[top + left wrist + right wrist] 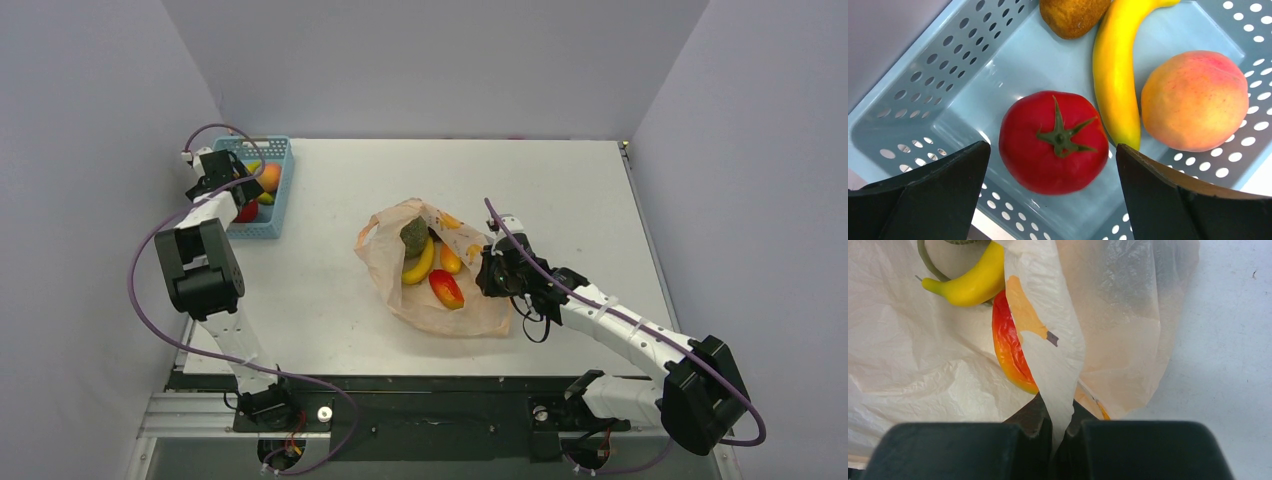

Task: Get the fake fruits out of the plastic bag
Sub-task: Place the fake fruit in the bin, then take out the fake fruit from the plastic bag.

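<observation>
The left gripper [222, 178] hangs open above the tomato [1053, 142], the right gripper [1060, 435] pinches the plastic bag [1048, 355]; probably the tomato comes next.

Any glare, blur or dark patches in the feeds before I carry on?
Top external: even light, soft shadows, fake fruits in the plastic bag small but clear. Left wrist: sharp, mild sheen on the tomato, left fingers near-black. Right wrist: bag film bright and pale, right fingers dark, slightly soft.
</observation>
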{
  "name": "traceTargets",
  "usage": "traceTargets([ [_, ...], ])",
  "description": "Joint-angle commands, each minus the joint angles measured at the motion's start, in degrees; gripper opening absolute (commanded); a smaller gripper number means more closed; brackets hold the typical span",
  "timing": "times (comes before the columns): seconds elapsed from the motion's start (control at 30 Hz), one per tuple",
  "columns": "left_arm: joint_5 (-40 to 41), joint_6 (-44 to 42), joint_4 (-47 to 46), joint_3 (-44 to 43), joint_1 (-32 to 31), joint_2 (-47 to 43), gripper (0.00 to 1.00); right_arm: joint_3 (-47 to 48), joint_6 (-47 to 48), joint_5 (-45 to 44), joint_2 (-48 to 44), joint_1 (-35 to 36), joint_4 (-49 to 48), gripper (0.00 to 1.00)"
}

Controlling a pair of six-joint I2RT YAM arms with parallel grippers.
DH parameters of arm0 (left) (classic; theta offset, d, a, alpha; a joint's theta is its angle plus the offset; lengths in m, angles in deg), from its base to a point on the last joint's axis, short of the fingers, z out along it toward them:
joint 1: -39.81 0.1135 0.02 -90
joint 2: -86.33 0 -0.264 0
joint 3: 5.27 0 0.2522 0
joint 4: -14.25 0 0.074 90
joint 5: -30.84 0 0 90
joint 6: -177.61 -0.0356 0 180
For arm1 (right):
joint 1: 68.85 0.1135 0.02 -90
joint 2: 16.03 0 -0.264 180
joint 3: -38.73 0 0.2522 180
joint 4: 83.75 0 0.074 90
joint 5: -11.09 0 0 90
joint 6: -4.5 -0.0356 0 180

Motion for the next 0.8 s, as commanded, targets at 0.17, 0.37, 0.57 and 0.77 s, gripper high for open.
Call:
traceTargets([
  [0.17,-3.8,3.5,2.92,-0.17,0.1,-11.39,0.97,3.37,-0.02,-1.13,-0.26,0.19,0.06,0.0],
  [0.37,-14.29,10.47,1.3,10.96,-1.75,-27.98,0.97,3.47,-1.28,-1.12,0.35,0.3,0.58,0.0],
  [0.57,-23.87,12.5,1.38,19.93,-12.35,-40.2,0.97,3.21,-2.15,-0.9,0.78,0.31,1.4,0.0],
  [0.77,-23.18,13.85,2.21,28.38,-29.59,-52.87,0.97,3.13,-2.35,-1.12,-0.04,0.33,1.86,0.0],
])
